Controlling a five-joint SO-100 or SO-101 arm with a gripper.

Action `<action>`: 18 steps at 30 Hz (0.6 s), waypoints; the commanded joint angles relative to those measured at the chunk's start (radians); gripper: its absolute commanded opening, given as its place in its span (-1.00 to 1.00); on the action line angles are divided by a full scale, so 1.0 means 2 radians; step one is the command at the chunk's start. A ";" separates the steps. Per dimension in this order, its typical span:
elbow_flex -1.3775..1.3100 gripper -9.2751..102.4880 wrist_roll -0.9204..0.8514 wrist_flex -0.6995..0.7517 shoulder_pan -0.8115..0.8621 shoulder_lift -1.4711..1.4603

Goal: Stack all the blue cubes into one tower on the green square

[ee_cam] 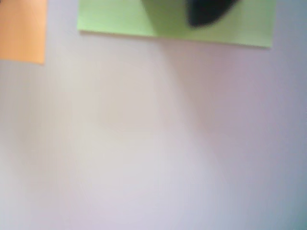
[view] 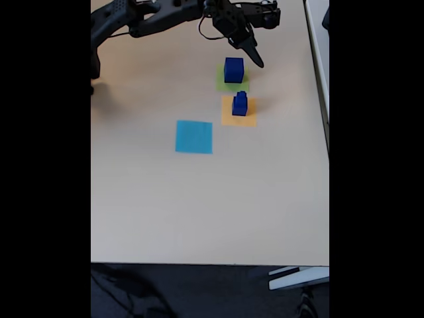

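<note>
Now one blue cube (view: 233,69) sits on the green square (view: 221,81), fingers (view: 254,59) seemingly empty.

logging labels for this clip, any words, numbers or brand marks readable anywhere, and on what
None can be read.
The blue cubes, green square, orange square and light blue square are plain-faced.
The arm in the fixed view is too small and dark to show any marking.

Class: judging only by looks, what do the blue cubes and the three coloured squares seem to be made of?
Blue cubes: apparently solid plastic or painted wood; uniform dark blue, sharp edges, too small to settle.

Green square, orange square and light blue square: probably matte paper; they lie flat on the table, without visible thickness or shine.
</note>
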 commanded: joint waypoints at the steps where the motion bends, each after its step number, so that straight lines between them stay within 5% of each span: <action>1: 0.007 -0.11 -0.006 -0.014 0.013 0.069; 18: 0.064 -0.15 -0.041 -0.012 0.067 0.113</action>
